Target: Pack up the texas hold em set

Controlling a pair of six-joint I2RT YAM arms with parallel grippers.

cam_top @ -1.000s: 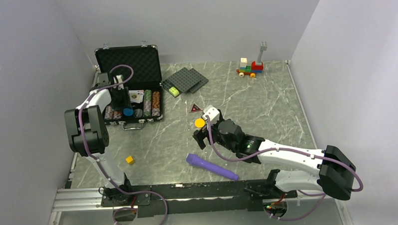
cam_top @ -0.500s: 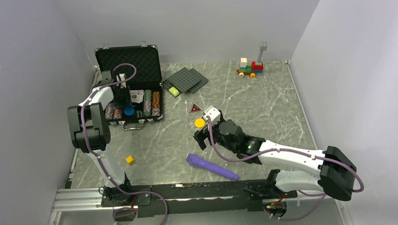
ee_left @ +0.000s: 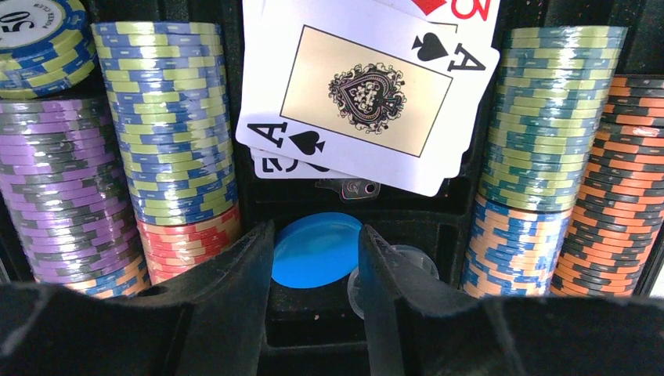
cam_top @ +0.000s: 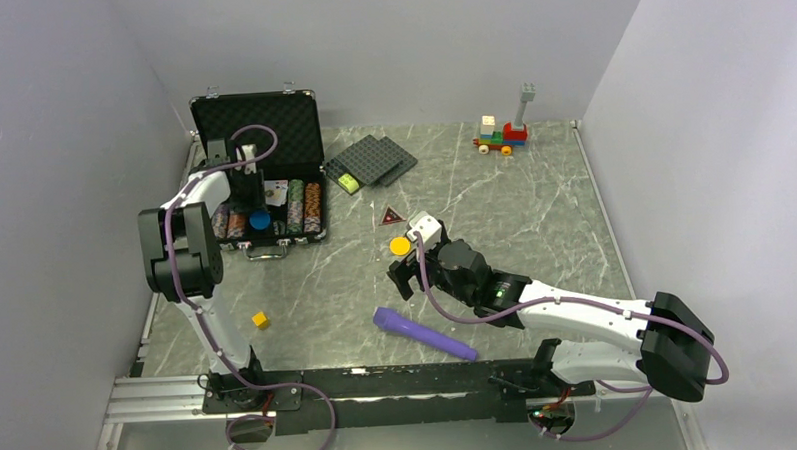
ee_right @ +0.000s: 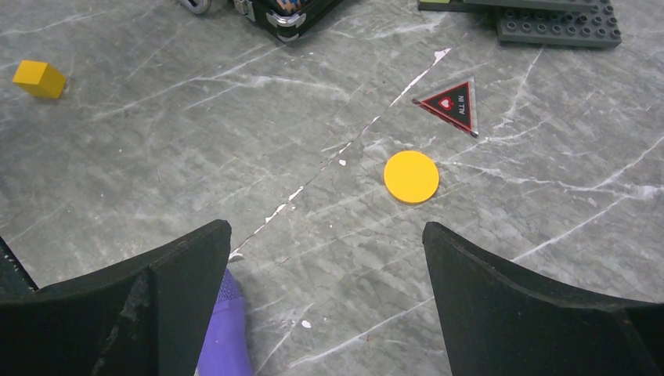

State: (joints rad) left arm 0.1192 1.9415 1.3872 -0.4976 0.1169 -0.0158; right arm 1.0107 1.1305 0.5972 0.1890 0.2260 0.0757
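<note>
The yellow disc (ee_right: 411, 177) lies flat on the table (ee_right: 235, 117) just ahead of the right gripper (ee_right: 325, 229), a little right of its midline. Thin, stiff, light and likely slick, it offers only its rim, so pinching across the diameter looks best. Being round, it has no long axis; its face points up. The dark red triangle (ee_right: 454, 106) lies just beyond. The right jaws gape empty; the left gripper (ee_left: 315, 231), part shut, holds the blue disc (ee_left: 317, 251) in the case (cam_top: 256, 115).
</note>
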